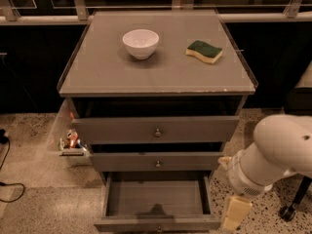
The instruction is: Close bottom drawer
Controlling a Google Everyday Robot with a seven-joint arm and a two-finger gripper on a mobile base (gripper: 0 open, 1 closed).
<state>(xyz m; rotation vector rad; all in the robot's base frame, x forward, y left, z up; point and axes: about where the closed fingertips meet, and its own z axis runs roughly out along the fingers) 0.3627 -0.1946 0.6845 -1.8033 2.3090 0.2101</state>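
Note:
The bottom drawer [157, 223] of the grey cabinet stands pulled far out at the lower edge of the camera view. Its inside is bare and its small knob shows at the very bottom. The mid drawer [157, 162] and top drawer [156, 129] above it are each out a little. My white arm comes in from the right. My gripper [235, 213] hangs low at the right front corner of the bottom drawer, just beside its front, its tip cut off by the frame edge.
A white bowl [140, 43] and a green-and-yellow sponge [204, 51] lie on the cabinet top [97, 77]. A clear bin with small items [70, 141] stands on the floor left of the cabinet. A chair caster [286, 212] is at the right.

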